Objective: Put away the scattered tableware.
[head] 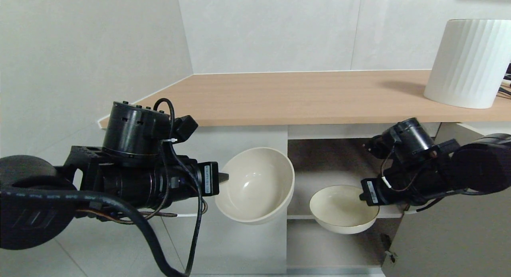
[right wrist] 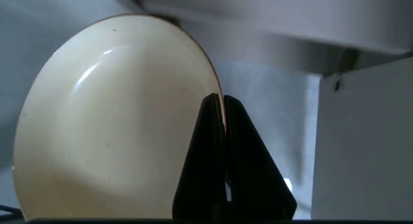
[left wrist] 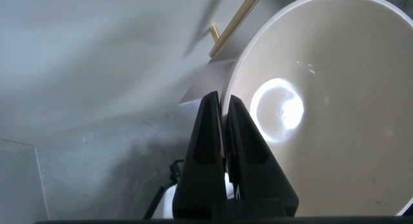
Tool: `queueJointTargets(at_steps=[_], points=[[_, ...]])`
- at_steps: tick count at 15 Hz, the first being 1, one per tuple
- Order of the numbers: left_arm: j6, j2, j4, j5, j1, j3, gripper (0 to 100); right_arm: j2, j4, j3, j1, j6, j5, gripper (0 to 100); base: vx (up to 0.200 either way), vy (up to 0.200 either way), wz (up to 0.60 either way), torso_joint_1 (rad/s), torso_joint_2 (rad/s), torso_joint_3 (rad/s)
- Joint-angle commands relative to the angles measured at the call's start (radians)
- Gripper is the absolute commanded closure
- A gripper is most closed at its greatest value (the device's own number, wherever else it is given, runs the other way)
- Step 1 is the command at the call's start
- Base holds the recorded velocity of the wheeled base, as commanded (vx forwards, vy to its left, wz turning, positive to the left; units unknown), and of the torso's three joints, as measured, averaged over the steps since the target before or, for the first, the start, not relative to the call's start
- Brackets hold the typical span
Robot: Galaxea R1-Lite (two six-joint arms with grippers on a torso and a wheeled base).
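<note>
My left gripper (head: 224, 176) is shut on the rim of a deep white bowl (head: 255, 184), held tilted in the air in front of the closed left cabinet panel. In the left wrist view the two fingers (left wrist: 222, 130) pinch that bowl's (left wrist: 322, 114) rim. My right gripper (head: 361, 197) is shut on the rim of a shallower cream bowl (head: 341, 207), held at the mouth of the open cabinet, just above its shelf (head: 319, 181). The right wrist view has its fingers (right wrist: 222, 130) clamped on the cream bowl's (right wrist: 110, 114) edge.
A wooden countertop (head: 311, 95) runs above the cabinet, with a tall white ribbed cylinder (head: 471, 63) at its right end. The open cabinet door (head: 447, 237) stands at the right. White walls close in behind and to the left.
</note>
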Motion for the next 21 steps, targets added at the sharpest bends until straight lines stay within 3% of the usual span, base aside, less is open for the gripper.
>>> queueJointTargets(at_steps=[1,7,11,15,21], points=[[-0.001,0.003,0.0,0.0,0.0,0.0,100,0.178,-0.059,-0.004,0.034,0.006,-0.012,100,0.0,0.0,0.0,0.0,0.0,0.0],[-0.001,0.005,0.0,0.0,0.0,0.0,100,0.447,-0.315,-0.037,0.0,0.106,-0.071,100,0.0,0.0,0.0,0.0,0.0,0.0],[-0.001,0.006,0.0,0.0,0.0,-0.001,100,0.597,-0.493,-0.111,-0.061,0.128,-0.252,100,0.0,0.0,0.0,0.0,0.0,0.0],[-0.001,0.012,0.0,0.0,0.0,-0.001,100,0.7,-0.513,-0.231,-0.099,0.175,-0.358,100,0.0,0.0,0.0,0.0,0.0,0.0],[-0.001,0.023,0.0,0.002,-0.006,-0.001,100,0.761,-0.514,-0.33,-0.132,0.183,-0.432,100,0.0,0.0,0.0,0.0,0.0,0.0]])
